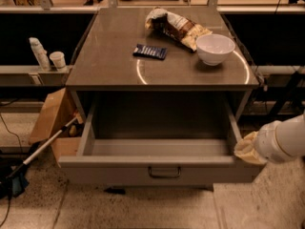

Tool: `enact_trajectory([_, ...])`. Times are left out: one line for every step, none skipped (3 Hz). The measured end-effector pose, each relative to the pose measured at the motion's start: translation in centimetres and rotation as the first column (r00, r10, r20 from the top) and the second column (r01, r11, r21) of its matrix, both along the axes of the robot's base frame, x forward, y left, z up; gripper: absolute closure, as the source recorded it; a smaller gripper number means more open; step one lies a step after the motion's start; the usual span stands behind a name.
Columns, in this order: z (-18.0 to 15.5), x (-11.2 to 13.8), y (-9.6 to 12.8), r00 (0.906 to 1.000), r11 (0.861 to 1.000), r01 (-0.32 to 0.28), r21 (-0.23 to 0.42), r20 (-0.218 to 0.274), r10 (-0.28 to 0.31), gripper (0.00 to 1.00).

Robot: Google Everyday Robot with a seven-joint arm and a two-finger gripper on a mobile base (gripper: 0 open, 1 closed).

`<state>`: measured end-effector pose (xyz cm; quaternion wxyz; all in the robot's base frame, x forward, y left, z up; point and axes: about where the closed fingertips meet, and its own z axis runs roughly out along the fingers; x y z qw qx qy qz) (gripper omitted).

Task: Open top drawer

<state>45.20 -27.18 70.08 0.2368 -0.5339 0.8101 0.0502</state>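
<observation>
The top drawer (119, 173) is a wide grey metal drawer pulled far out of the cabinet, and its deep grey box is empty. Its small dark loop handle (164, 171) sits at the centre of the front panel. My gripper (247, 149), cream-coloured at the end of a white arm (286, 140), is at the drawer's right front corner, against the side wall's top edge. The open drawer hides the lower drawers.
On the cabinet top (109, 70) lie a white bowl (215, 48), a crumpled snack bag (178, 25) and a dark blue packet (149, 51). A cardboard box (52, 118) and a leaning stick (43, 147) stand left of the cabinet. A bottle (38, 54) and cup (58, 61) sit on a left ledge.
</observation>
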Motion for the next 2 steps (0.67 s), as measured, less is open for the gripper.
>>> enact_trajectory([0.67, -2.37, 0.69, 0.9996, 1.000, 0.022, 0.009, 0.018, -0.022, 1.00])
enact_trajectory([0.36, -2.96, 0.63, 0.9997, 1.000, 0.024, 0.007, 0.007, -0.024, 0.82])
